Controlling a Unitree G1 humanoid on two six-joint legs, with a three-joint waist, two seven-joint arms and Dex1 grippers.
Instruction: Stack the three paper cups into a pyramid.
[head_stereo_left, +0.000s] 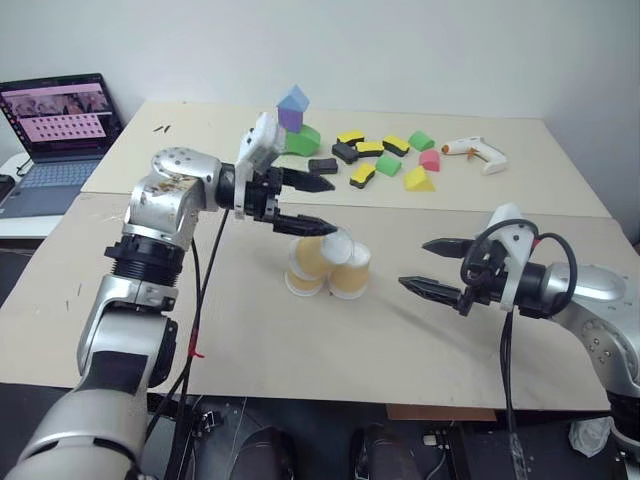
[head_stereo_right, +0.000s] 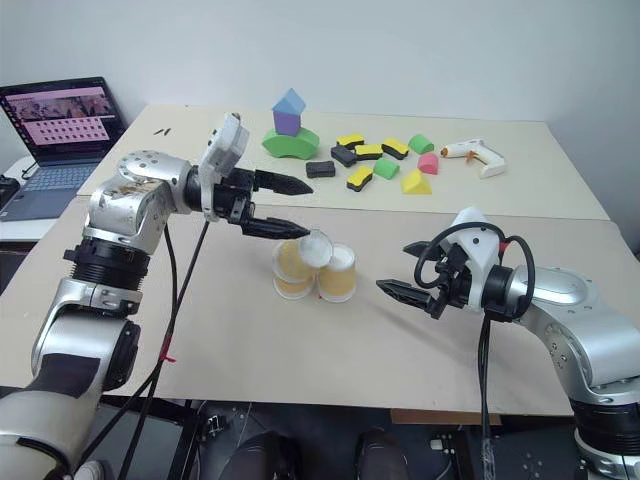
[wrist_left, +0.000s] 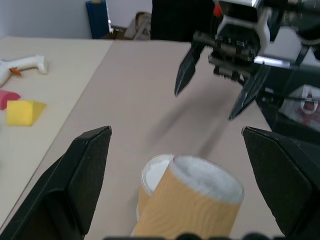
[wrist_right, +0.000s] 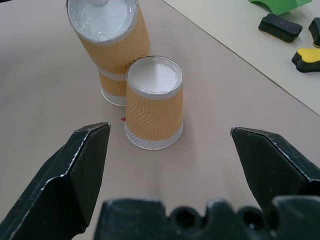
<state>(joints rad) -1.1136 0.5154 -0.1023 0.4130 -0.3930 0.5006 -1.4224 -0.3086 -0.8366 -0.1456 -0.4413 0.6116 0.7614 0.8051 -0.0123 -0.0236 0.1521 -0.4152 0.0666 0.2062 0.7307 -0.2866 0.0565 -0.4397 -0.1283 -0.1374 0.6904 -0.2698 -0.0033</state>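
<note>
Your three paper cups (head_stereo_right: 310, 265) are mid-table, not yet a pyramid, the top one tilted; left gripper (head_stereo_right: 290, 205) and right gripper (head_stereo_right: 405, 268) both gape empty. You've little left.

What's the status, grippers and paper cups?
Left gripper open above the cups. Right gripper open beside them. Tilted third tan-orange paper cup atop only the left of two upright cups. Nothing in the way.

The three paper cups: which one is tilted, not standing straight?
The top cup, under the left claw: it leans on only the left of the two upright cups below.
</note>
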